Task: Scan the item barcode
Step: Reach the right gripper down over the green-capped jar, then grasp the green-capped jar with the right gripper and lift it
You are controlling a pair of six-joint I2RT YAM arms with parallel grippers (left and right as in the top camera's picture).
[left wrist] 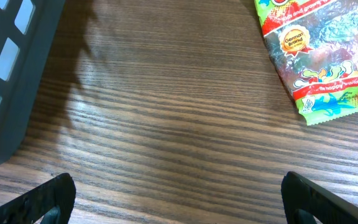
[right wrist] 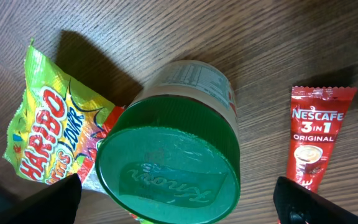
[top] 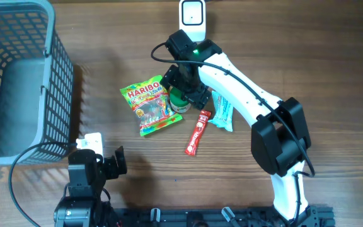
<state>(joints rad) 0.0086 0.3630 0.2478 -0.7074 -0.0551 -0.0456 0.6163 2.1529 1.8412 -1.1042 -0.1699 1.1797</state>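
Note:
A jar with a green lid (right wrist: 169,171) and a pale label (right wrist: 191,78) stands on the wooden table beside a Haribo bag (right wrist: 48,137). My right gripper (right wrist: 182,205) hangs over it, open, one finger on each side of the lid and neither touching. From overhead the jar (top: 180,102) shows partly under the right gripper (top: 184,88). No barcode is readable on it. A white scanner (top: 193,14) stands at the far edge. My left gripper (left wrist: 179,199) is open over bare wood, near the front left (top: 99,159).
A grey basket (top: 17,82) fills the far left, its wall (left wrist: 11,74) close to the left gripper. A red Nescafe stick (top: 197,132) and a light blue packet (top: 222,112) lie right of the jar. The Haribo bag (top: 149,106) lies left of it.

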